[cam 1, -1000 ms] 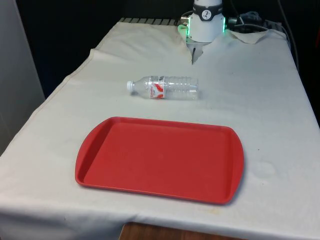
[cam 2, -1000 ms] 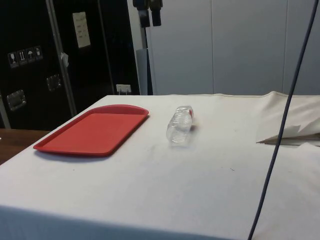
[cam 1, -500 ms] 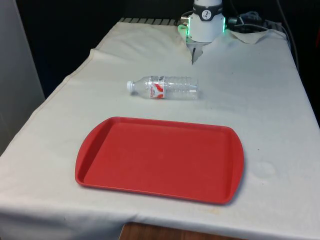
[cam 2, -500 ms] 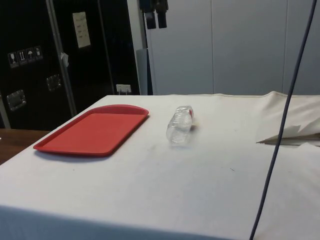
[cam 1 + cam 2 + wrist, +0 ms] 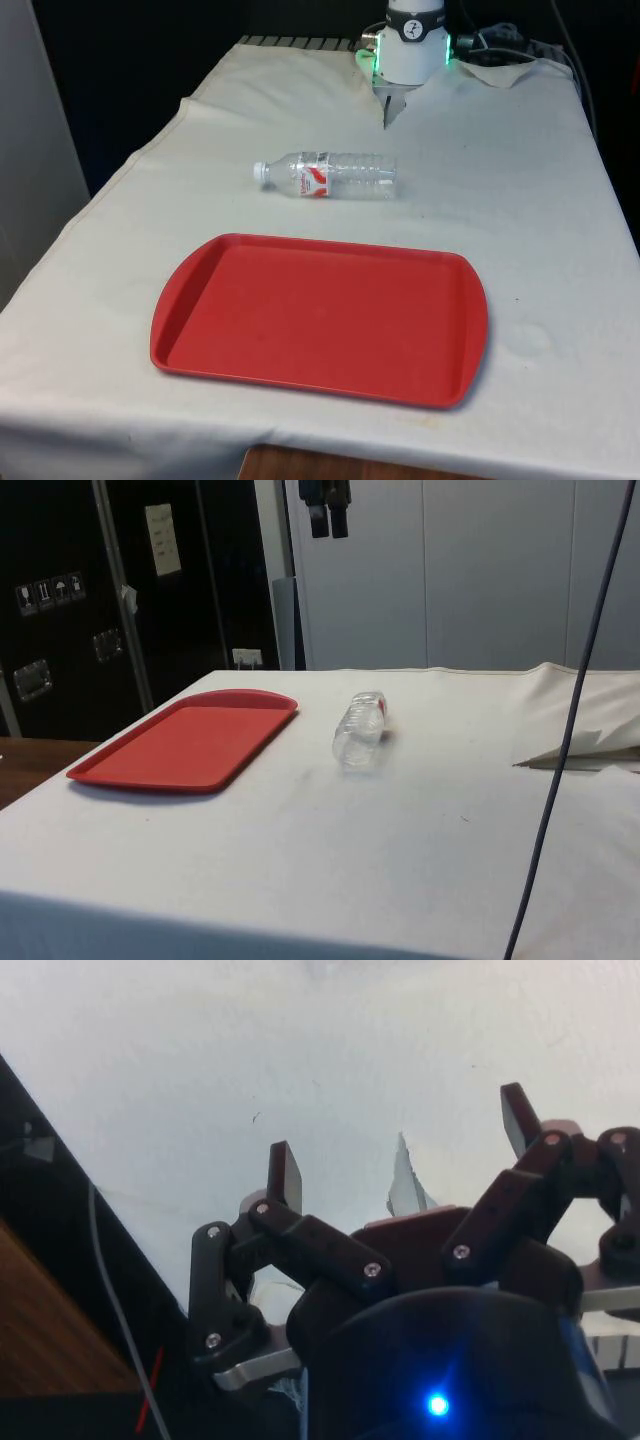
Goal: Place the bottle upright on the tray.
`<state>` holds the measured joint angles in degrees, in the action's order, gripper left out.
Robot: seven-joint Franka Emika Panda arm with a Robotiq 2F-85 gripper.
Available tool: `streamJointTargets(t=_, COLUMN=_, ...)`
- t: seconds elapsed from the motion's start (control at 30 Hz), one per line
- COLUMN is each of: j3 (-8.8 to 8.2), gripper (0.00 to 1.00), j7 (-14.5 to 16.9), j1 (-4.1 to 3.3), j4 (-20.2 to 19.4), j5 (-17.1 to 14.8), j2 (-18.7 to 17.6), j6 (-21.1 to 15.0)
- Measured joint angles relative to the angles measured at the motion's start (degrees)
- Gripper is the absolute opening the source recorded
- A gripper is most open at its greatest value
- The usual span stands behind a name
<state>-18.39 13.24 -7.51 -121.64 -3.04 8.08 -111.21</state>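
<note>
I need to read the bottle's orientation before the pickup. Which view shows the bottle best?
The front view: the bottle lies on its side, broadside to that camera, white cap toward the front view's left, red label visible, beyond the red tray. The side view sees it end-on and foreshortened.

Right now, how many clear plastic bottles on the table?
1. The clear plastic bottle lies on its side on the white cloth, just beyond the red tray and not on it.
</note>
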Motion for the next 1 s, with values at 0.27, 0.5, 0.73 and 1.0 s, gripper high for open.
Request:
streamJointTargets(t=0.27, j3=-2.58, gripper=1.00, j7=3.9, j1=0.17, j4=-0.2, j5=-1.5, j2=-0.5, j6=-0.6)
streamJointTargets(t=0.5, j3=-4.47, gripper=1.00, j7=6.9, j1=0.40, j4=-0.2, j5=-2.5, j2=-1.2, j6=-1.1)
streamJointTargets(t=0.73, j3=-4.81, gripper=1.00, j7=7.5, j1=0.46, j4=-0.3, j5=-2.6, j2=-1.2, j6=-1.1)
streamJointTargets(t=1.0, j3=-4.70, gripper=1.00, j7=7.1, j1=0.46, j4=-0.8, j5=-0.1, j2=-1.0, j6=-2.6)
